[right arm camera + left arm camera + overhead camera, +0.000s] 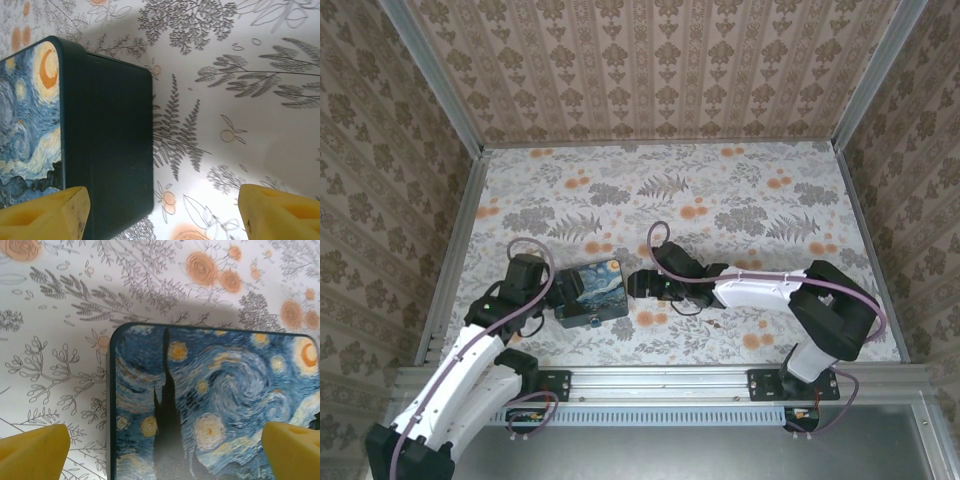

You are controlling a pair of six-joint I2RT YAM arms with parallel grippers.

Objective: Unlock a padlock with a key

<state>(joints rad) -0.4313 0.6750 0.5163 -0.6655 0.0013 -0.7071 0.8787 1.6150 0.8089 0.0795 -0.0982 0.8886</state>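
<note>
Top external: left arm (470,350) and right arm (760,290) bent low, flanking the printed box (590,290); left jaws and right jaws stood open. Padlock (592,322) was a tiny blur at box's near edge.

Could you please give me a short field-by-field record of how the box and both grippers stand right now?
Surface: floral-patterned table
Box: dark-blue rectangular box with a Starry Night lid, lying flat between the two grippers
Left gripper: open; one yellow finger over the table, the other over the lid
Right gripper: open; one yellow finger at the box's dark side wall, the other over bare table
</note>
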